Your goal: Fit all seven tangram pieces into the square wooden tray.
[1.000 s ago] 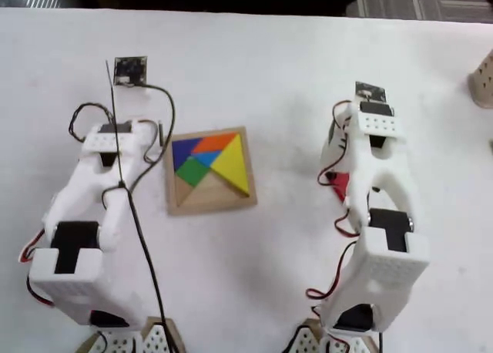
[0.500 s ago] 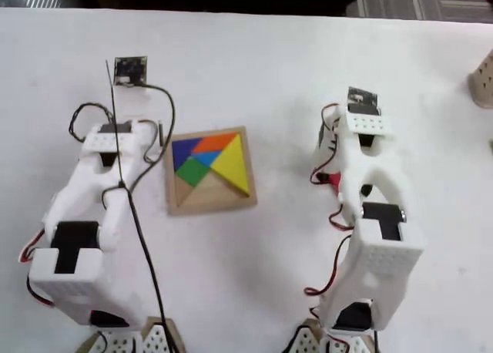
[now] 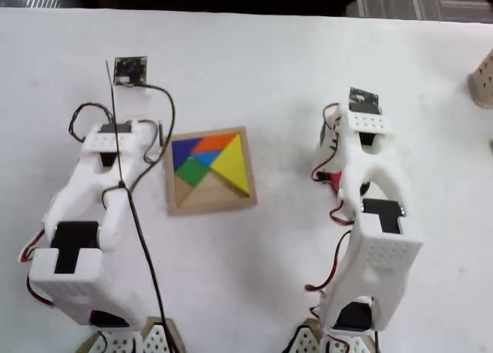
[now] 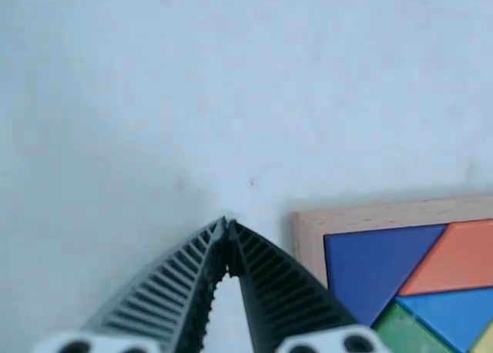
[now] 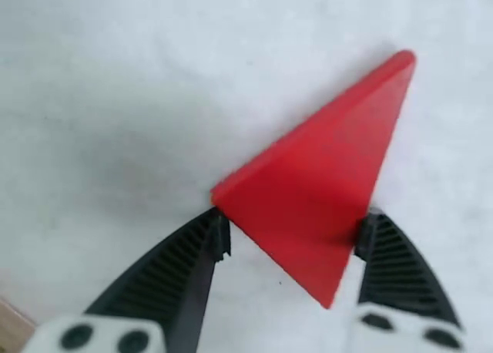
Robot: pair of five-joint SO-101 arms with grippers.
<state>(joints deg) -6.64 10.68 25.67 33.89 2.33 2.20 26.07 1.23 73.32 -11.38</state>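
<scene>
From above, the square wooden tray is seen part-filled. At the left wrist, the left gripper is seen closed on nothing. At the right wrist, the flat red plastic triangle, outside the tray, is pinched edge-to-edge by the widely spread right gripper (light, stiff, probably slippery).

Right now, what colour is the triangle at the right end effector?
The triangle is red; best in the right wrist view.
</scene>
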